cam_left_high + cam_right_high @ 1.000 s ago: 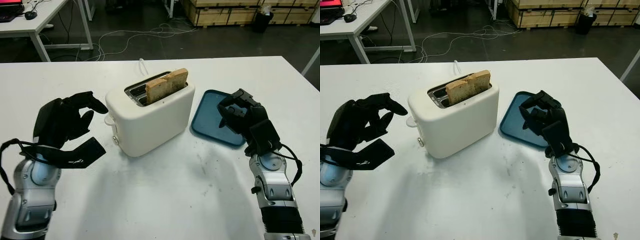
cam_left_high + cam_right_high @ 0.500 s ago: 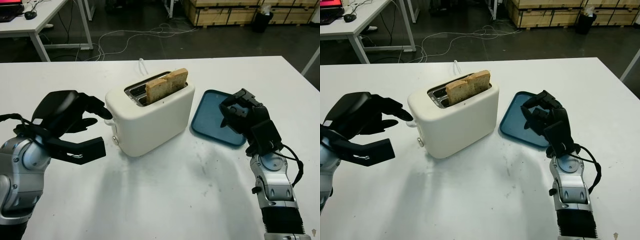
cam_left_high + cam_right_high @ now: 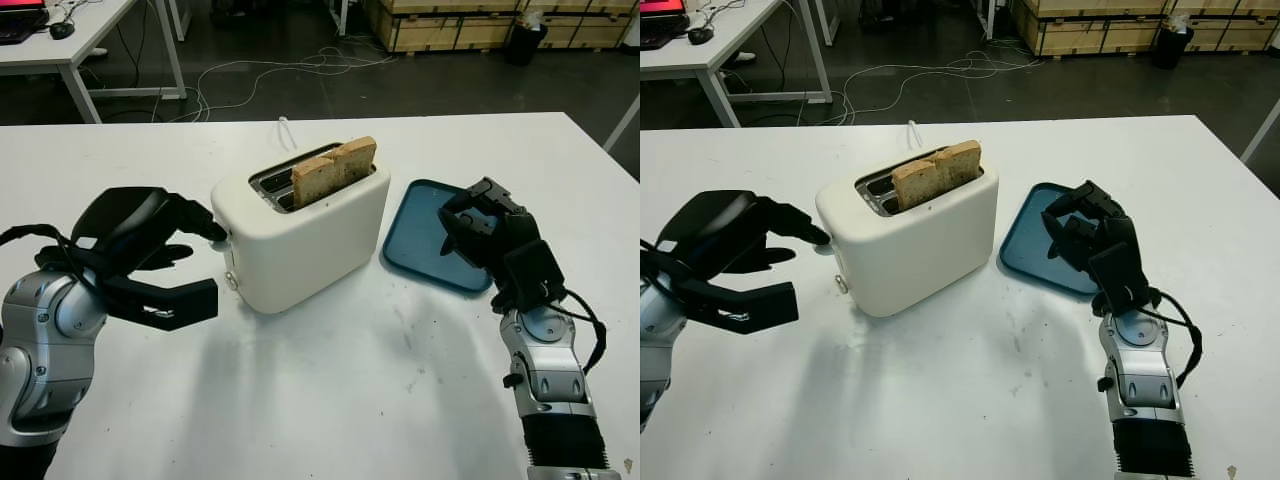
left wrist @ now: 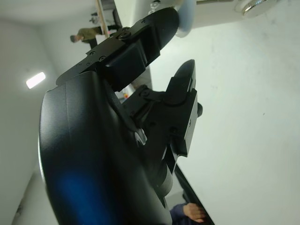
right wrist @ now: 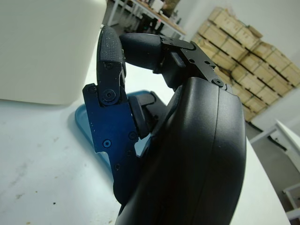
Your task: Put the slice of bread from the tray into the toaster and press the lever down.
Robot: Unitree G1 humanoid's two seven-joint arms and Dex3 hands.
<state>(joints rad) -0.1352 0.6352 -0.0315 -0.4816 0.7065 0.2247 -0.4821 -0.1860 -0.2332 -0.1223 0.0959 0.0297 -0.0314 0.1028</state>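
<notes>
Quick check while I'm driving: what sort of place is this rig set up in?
Probably a lab or workshop with storage, not a kitchen: wooden crates are stacked at the back, cables trail over a dark floor, and another white work table stands beyond this one.

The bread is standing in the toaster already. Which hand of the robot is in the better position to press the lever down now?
The left hand. Its fingertips are at the lever on the toaster's left end. The right hand is over the blue tray, on the toaster's right side. The bread stands in the slot.
</notes>
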